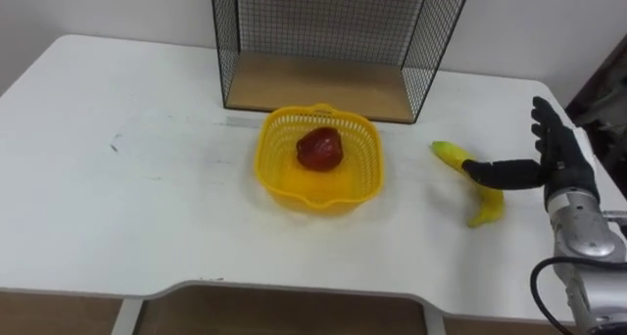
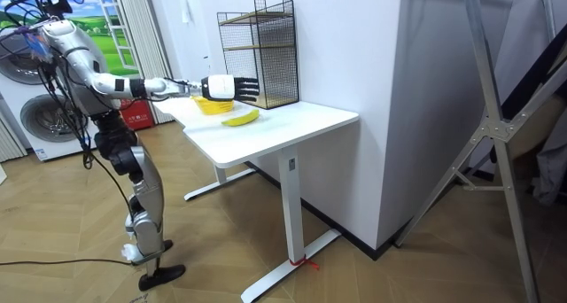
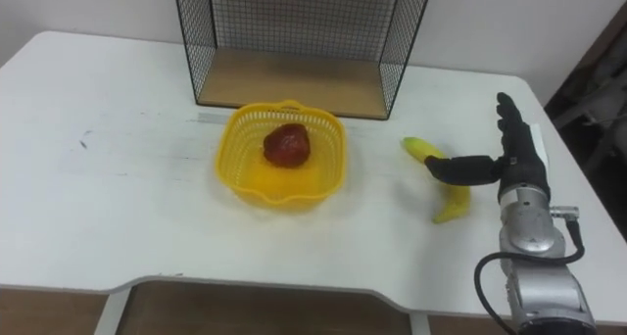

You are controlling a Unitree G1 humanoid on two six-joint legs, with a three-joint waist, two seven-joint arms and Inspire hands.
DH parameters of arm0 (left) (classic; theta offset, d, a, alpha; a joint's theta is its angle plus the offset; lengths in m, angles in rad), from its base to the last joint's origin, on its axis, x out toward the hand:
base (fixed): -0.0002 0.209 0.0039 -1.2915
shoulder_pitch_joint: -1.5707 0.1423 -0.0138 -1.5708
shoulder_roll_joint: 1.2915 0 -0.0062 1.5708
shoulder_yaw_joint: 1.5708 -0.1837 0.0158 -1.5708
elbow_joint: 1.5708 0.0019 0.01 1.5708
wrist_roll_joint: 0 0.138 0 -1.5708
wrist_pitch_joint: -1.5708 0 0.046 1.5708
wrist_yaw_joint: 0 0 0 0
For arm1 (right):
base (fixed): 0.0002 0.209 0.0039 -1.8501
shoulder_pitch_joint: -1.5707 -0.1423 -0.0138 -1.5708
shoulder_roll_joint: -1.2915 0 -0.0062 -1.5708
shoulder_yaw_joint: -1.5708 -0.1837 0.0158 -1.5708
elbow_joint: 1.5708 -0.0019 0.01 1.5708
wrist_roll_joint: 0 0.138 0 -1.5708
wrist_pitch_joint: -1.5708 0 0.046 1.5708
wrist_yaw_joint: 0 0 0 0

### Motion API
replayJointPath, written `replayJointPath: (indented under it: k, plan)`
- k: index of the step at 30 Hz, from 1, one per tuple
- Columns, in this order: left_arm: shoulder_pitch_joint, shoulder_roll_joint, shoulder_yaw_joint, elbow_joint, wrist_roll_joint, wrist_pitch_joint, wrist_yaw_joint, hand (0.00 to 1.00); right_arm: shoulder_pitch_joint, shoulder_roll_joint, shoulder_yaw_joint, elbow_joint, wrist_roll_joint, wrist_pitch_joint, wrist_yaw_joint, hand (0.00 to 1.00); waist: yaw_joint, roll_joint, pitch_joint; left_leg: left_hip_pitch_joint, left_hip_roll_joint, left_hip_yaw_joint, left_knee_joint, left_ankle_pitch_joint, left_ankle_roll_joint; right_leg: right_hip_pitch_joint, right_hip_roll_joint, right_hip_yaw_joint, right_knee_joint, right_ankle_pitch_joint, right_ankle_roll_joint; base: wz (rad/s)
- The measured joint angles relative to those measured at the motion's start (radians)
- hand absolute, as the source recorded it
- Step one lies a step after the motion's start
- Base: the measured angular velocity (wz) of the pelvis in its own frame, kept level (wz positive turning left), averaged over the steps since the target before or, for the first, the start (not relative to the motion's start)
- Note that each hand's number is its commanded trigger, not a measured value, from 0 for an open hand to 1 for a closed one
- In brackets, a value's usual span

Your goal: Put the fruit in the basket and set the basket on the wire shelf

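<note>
A yellow plastic basket stands mid-table with a red fruit inside it. Right of the basket a yellow banana lies on the white table. My right hand hovers open just right of the banana, fingers straight and thumb stretched across the banana's middle. Behind the basket stands the black wire shelf with a wooden bottom board. In the room view the right hand reaches out over the table above the banana.
The table's right edge runs close beside my right hand. I stand at the table's front, at the room view's left. A washing machine stands behind me, and a white wall block lies past the table.
</note>
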Motion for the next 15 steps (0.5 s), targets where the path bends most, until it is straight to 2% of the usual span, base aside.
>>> replayJointPath:
  k: [5, 11, 15]
  plan:
    - [-0.001, 0.0, 0.0, -0.01, 0.0, 0.006, -0.006, 0.0, 0.0, 0.0, 0.0, 0.006, 0.0, 0.0, 0.004, 0.0, 0.0, -0.012, 0.0072, -0.005, 0.0, 0.0, -0.002, 0.0, 0.0, -0.006, 0.001, -0.001, -0.001, 0.0, 0.0, 0.0]
    - [0.001, 0.001, 0.001, -0.019, 0.0, 0.008, -0.007, 0.0, 0.0, 0.0, 0.0, 0.052, -0.001, 0.0, 0.029, 0.0, -0.002, -0.015, 0.0046, -0.018, 0.0, -0.001, -0.004, 0.0, 0.0, -0.012, 0.001, -0.002, -0.001, 0.0, 0.0, 0.0]
    - [0.003, 0.003, 0.002, -0.016, -0.001, 0.009, -0.005, 0.0, -0.001, -0.001, 0.009, 0.158, 0.0, 0.004, 0.064, 0.0, 0.001, -0.011, 0.0052, 0.0, 0.001, -0.007, -0.009, 0.0, 0.0, 0.007, 0.002, -0.003, -0.002, 0.0, 0.0, 0.01]
